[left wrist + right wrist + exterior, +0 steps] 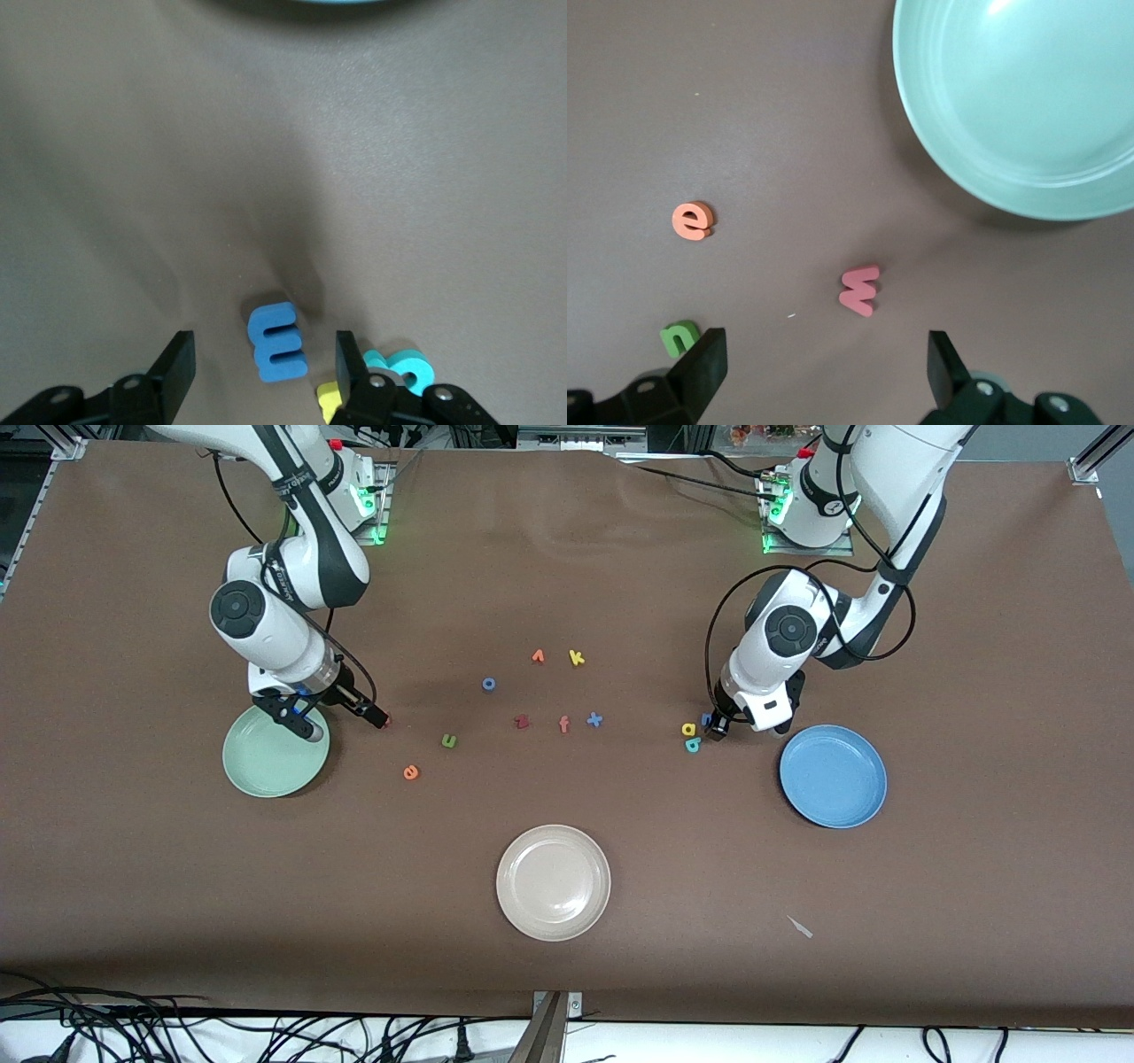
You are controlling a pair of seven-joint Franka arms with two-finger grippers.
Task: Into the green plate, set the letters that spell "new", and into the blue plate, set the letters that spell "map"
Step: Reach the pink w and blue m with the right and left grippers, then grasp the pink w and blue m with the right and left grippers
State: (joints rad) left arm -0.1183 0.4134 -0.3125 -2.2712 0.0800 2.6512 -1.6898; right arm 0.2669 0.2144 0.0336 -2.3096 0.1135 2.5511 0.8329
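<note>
Between the spread fingers of the left gripper (264,365), lowered to the table just beside the blue plate (833,776), the blue m (275,341) is bracketed but not yet pinched. Yellow a (688,729) and teal p (692,745) are set close by, p nearer the front camera. Over the table beside the green plate (275,752), the right gripper (824,365) is held wide apart and empty. Pink w (859,289) is found beneath it; green n (449,740) and orange e (410,772) are placed toward the middle.
</note>
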